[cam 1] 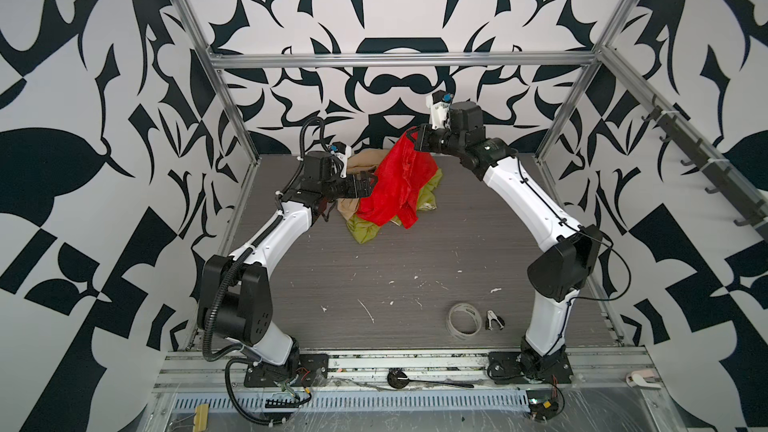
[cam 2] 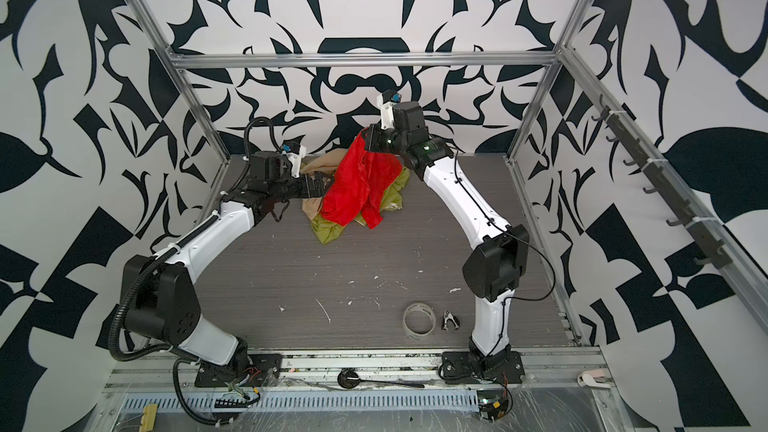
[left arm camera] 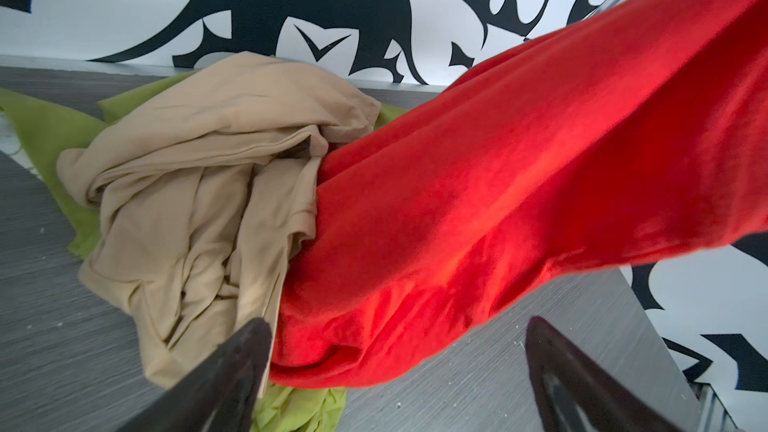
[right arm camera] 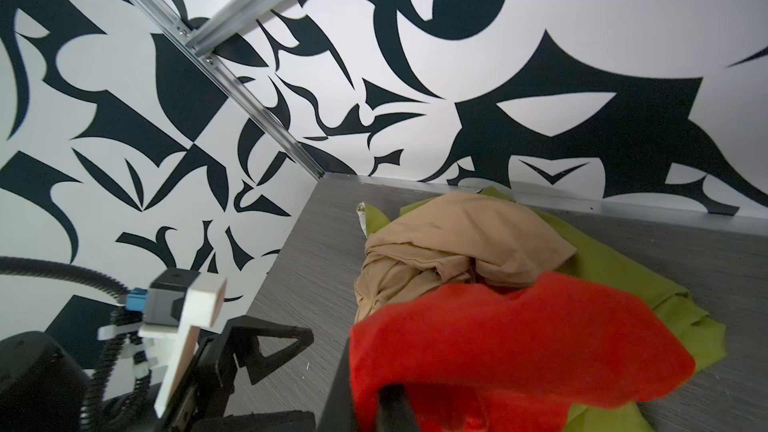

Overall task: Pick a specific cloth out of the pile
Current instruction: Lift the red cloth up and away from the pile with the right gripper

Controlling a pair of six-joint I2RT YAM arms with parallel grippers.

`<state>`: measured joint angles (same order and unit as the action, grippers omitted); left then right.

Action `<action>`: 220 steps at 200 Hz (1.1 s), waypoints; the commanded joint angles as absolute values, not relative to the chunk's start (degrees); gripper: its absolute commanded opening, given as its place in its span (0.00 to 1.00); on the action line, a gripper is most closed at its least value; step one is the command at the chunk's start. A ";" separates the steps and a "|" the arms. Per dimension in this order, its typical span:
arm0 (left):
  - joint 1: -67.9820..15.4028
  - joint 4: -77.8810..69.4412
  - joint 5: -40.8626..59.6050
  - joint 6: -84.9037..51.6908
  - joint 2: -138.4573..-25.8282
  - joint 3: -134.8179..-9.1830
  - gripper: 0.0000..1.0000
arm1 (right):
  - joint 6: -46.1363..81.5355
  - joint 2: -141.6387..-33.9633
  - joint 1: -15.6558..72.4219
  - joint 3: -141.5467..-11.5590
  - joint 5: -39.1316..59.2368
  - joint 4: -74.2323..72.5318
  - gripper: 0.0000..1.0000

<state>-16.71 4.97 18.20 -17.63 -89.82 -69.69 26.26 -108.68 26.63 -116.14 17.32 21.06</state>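
Right gripper [cam 1: 414, 139] is clamped on a top corner of the cloth [cam 1: 395, 184] and holds it high above the far middle of the table [cam 1: 374, 276]. In both top views the red sheet hangs down from that pinch, and its lower folds drape over the pile [cam 1: 365, 229]. Left gripper [cam 1: 368, 187] stands open just beside the cloth's left edge, well above the table, and holds nothing.

In the left wrist view the two fingers [left arm camera: 249, 351] are spread wide. The red hem sags ahead of them; I cannot tell whether it touches either one. The beige cloth [left arm camera: 199, 184] is bunched tight against the red, and the green cloth [left arm camera: 45, 126] lies under both.

In the right wrist view the red cloth [right arm camera: 519, 347] bulges out of the closed gripper [right arm camera: 370, 392], with beige and green on the table beyond.

Judging from this, the cloth is lifted but not yet clear of the pile. The pinch looks small, so a sharp pull could slip the corner out. Beige presses into the red fold and could ride up with it. If the left gripper closes where it is, it may catch beige along with red.
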 commanded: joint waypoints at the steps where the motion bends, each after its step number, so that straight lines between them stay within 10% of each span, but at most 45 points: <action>1: -16.26 3.80 17.65 -16.36 -87.74 -69.08 0.98 | 24.62 -106.65 27.25 -121.50 16.91 19.75 0.00; 220: -16.08 -1.49 25.66 -9.32 -81.14 -70.51 1.00 | 15.45 -107.14 28.04 -141.61 24.56 27.88 0.00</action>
<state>-16.36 -2.76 23.59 -10.87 -83.33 -68.58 18.74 -108.90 27.79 -137.10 22.33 29.21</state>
